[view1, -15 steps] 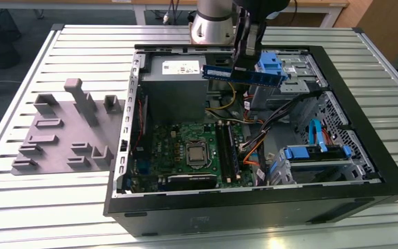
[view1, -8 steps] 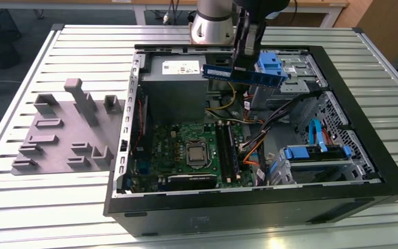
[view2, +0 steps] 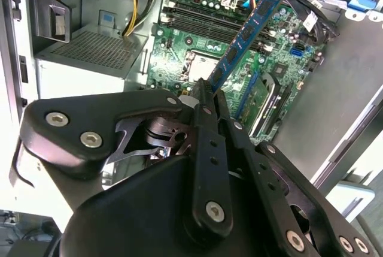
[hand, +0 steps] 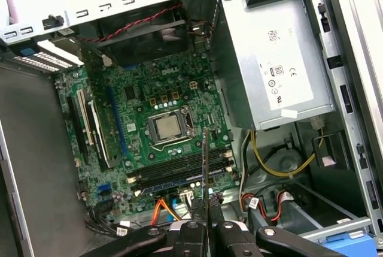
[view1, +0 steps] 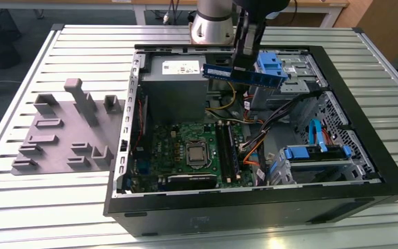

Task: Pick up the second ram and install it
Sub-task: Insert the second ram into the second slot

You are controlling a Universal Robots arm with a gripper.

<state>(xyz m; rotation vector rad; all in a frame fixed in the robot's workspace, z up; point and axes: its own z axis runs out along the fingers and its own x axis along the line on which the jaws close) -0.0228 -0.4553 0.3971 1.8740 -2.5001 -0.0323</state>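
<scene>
One gripper (view1: 244,66) clamped on the second ram (view1: 268,79), held above the open computer case (view1: 254,212)

**Bench** (view1: 81,41): ribbed slats of light-grey metal with a satin sheen.
**Holder tray** (view1: 54,140), near the bench's edge at the exterior view's left: matt grey plastic.
**Computer case** (view1: 254,207): matt black outer shell. Its inner chassis (view1: 337,119) is bare, perforated sheet metal, dull silver.
**Power supply** (hand: 269,65): smooth grey sheet metal with white paper labels.
**Motherboard** (hand: 155,101): glossy green board. The processor (hand: 166,126) is capped in bright metal.
**Second ram** (view2: 245,35): smooth dark-blue board.
**Gripper** (view2: 206,86): matt black links with bright metal screw heads.
**Drive brackets** (view1: 316,152): glossy blue plastic.
</scene>
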